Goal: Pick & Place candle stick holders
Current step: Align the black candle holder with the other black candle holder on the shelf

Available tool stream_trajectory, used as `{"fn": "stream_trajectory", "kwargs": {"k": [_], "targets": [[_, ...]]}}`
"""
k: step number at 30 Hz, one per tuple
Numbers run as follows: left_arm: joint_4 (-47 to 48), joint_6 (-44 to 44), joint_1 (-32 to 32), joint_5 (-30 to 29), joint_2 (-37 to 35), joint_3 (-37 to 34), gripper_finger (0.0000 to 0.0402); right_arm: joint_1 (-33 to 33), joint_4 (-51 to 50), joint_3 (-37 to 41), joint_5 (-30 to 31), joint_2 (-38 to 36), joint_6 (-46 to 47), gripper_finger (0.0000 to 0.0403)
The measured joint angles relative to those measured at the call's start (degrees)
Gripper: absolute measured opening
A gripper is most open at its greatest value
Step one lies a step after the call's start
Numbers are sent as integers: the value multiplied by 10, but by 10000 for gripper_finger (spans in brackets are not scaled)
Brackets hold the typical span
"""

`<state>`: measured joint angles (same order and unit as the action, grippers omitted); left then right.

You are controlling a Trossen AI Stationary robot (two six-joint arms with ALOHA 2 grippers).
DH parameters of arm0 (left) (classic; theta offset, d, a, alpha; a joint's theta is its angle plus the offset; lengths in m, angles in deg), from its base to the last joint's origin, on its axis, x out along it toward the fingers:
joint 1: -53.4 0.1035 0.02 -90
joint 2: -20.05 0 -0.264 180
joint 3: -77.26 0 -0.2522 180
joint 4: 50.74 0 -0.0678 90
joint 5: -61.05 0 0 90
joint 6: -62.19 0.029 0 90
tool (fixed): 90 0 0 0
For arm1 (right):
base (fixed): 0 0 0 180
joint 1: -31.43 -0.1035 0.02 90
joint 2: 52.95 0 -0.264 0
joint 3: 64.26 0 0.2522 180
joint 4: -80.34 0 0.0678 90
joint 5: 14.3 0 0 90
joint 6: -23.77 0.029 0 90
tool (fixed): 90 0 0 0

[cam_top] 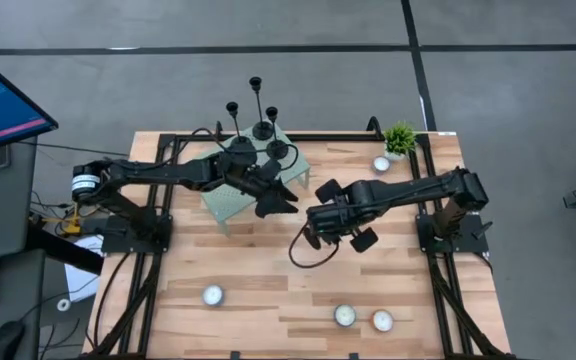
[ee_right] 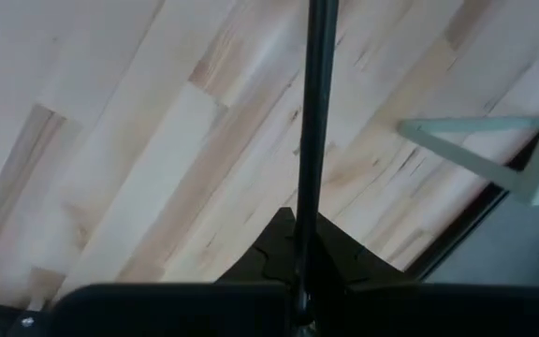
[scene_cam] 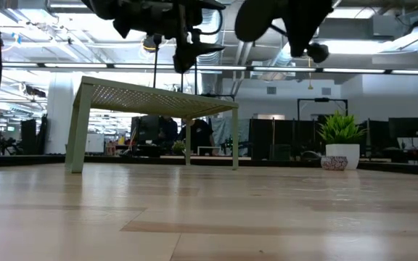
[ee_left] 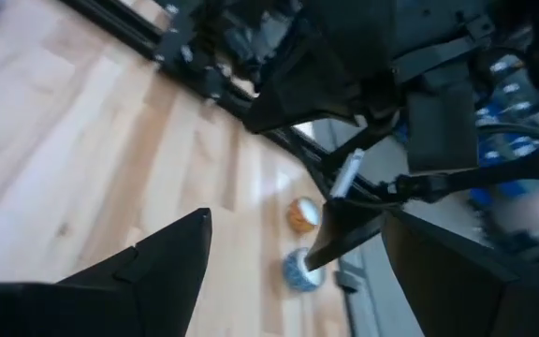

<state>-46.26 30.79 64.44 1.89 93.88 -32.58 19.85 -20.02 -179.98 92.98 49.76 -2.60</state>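
Wood-plank table (cam_top: 268, 270), scattered tealights (cam_top: 213, 295); office room behind, possibly people.

A: what colours are we looking at?
B: candle stick holders (cam_top: 256, 110) are black, sitting on a pale green perforated stand (cam_top: 230, 203). Counter (cam_top: 268, 290) is light wood planks.
A: and the little candles (cam_top: 212, 295)?
B: white. There's also a green plant (cam_top: 400, 135) in a white pot.
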Motion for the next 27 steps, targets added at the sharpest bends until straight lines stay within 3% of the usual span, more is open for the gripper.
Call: {"fn": "stream_trajectory", "kwargs": {"k": [8, 19, 27], "targets": [[-7, -64, 4, 28, 7, 0, 313, -4, 15, -1, 12, -1, -1, 0], [-141, -166, -24, 36, 77, 0, 312, -4, 33, -1, 25, -1, -8, 0], [-159, -187, -43, 36, 99, 0, 312, -5, 64, -1, 42, -1, -61, 0]]}}
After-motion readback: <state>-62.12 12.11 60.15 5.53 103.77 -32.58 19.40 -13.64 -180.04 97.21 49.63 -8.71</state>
